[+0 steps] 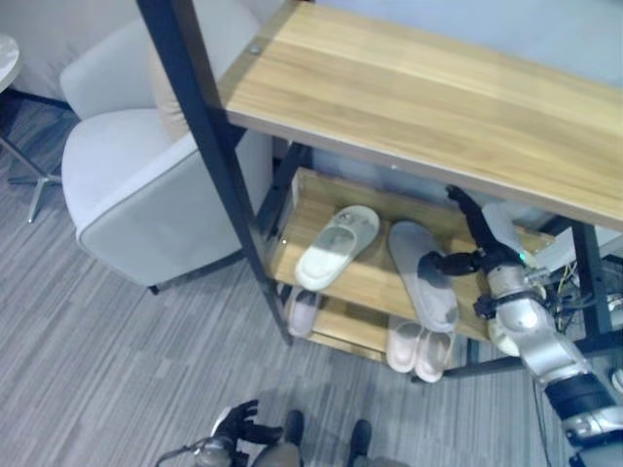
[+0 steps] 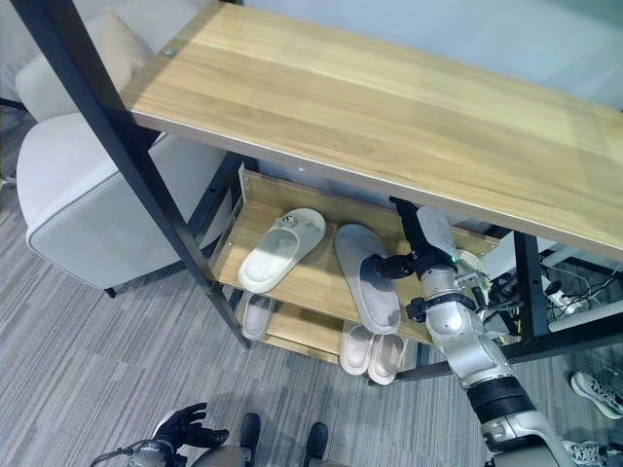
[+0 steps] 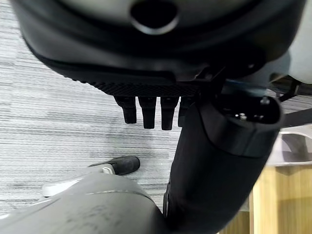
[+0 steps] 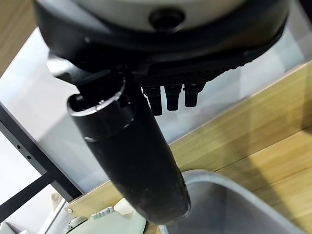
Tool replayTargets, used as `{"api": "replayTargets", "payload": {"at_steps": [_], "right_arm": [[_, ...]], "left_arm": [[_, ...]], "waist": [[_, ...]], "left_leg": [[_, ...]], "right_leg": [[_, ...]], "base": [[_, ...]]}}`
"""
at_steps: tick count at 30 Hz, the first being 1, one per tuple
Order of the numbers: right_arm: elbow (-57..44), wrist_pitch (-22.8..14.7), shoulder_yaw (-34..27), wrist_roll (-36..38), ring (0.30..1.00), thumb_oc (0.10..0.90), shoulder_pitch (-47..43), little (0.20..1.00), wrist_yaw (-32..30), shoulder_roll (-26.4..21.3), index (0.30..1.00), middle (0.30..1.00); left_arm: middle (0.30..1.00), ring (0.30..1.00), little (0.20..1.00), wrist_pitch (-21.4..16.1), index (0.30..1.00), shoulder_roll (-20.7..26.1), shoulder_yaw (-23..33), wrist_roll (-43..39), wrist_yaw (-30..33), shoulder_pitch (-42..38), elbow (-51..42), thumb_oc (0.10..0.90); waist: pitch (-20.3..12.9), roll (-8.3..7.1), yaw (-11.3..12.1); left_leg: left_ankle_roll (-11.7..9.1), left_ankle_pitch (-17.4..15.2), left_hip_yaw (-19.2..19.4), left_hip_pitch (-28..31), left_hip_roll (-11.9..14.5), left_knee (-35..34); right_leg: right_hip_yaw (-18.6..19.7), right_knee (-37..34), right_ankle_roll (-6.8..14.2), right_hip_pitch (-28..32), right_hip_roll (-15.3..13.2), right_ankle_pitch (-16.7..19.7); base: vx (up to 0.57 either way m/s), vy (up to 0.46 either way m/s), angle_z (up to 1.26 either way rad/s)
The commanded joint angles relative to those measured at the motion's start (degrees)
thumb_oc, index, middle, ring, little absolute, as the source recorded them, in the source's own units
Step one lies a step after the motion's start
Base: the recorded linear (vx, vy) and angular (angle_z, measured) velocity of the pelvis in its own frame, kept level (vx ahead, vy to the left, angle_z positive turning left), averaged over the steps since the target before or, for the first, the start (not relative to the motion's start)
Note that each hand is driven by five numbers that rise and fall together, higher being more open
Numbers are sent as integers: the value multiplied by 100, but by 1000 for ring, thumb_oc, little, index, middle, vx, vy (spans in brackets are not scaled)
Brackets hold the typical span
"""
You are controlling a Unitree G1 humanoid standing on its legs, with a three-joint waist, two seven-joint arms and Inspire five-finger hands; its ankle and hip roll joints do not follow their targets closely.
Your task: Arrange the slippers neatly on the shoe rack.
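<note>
The shoe rack (image 1: 419, 92) has a wooden top and two lower shelves. On the middle shelf (image 1: 375, 282) a pale cream slipper (image 1: 336, 248) lies at an angle. A grey slipper (image 1: 423, 277) lies to its right. My right hand (image 1: 477, 255) is at the grey slipper's right side, open, its fingers straight under the top board. Its thumb (image 4: 131, 161) reaches over the grey slipper (image 4: 234, 204). One pale slipper (image 1: 304, 311) and a pair (image 1: 419, 348) lie on the bottom shelf. My left hand (image 1: 234, 426) hangs open well above the floor.
A light grey armchair (image 1: 146, 175) stands left of the rack, close to its black front post (image 1: 209, 126). A small round table (image 1: 5, 58) is at the far left. A person's shoe (image 2: 596, 389) is on the carpet at the right.
</note>
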Motion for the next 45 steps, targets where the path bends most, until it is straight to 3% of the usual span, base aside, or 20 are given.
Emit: {"api": "replayTargets", "payload": {"at_steps": [1,16,17,19,20,28,33,37,42,44,45], "right_arm": [[-242,-324,-323,348,900,800,-612,900,-303,-300,900,900],[127,-265,-158,548,900,800,-472,900,-210,8,900,900],[128,-277,-142,636,693,662,-522,693,-227,61,693,693],[109,-287,-131,689,493,529,-537,493,-220,97,493,493],[69,-324,-136,791,300,400,-548,300,-235,179,300,300],[-274,-475,-472,1295,300,400,-41,300,-250,497,300,300],[-824,-517,-995,959,300,400,507,300,-546,647,300,300],[-1464,-647,-1284,1115,300,400,990,300,-553,851,300,300],[-2672,-932,-1003,1577,300,400,1744,300,344,898,300,300],[-2973,-994,-683,2048,300,400,2001,300,995,811,300,300],[-3089,-958,-429,2383,300,400,2201,300,1401,731,300,300]], "left_arm": [[900,900,900,157,900,-3,-429,228,86,386,514,800],[900,900,900,106,900,-59,-521,129,159,305,344,800],[900,900,900,101,900,-75,-547,127,171,282,336,800],[900,900,900,110,900,-81,-563,132,179,284,335,800],[900,900,900,119,900,-90,-575,143,195,280,340,800],[900,900,900,146,900,-112,-482,207,250,317,414,800],[900,900,900,159,900,-185,-359,282,312,376,426,800],[900,900,900,172,900,-227,-342,343,345,437,424,800],[900,900,900,165,900,-199,-209,382,320,461,390,800],[900,900,900,155,900,-104,-81,274,280,429,305,800],[900,900,900,133,900,-31,2,137,254,401,236,800]], "waist": [[-47,-23,59],[108,100,15],[105,124,7],[98,131,2],[93,148,-8],[31,181,-100],[-44,213,-198],[-116,231,-294],[-89,213,-447],[57,192,-501],[261,187,-549]], "left_leg": [[-146,-137,-199,-212,163,9],[-142,-162,-211,-313,133,102],[-146,-151,-204,-315,134,78],[-147,-155,-201,-312,133,71],[-150,-158,-184,-312,134,73],[-158,-196,-107,-195,160,53],[-157,-230,-65,-68,175,-8],[-160,-262,-8,44,183,-29],[-179,-370,55,9,219,247],[-191,-546,70,-241,263,805],[-200,-730,77,-455,285,1398]], "right_leg": [[172,559,486,97,-300,-684],[196,631,470,-42,-342,-668],[203,609,473,-55,-342,-656],[207,599,476,-59,-339,-646],[213,583,478,-60,-342,-634],[273,495,464,13,-319,-640],[305,437,471,91,-306,-650],[355,395,478,155,-297,-642],[467,621,464,98,-283,-740],[532,1236,431,-171,-273,-974],[601,1867,370,-408,-263,-1201]], "base": [[0,0,0],[4,-4,1],[0,0,0],[0,0,0],[0,0,0],[16,-10,-4],[37,-15,-2],[32,-19,-5],[-34,-21,-14],[-151,-35,-7],[-159,-22,-14]]}}
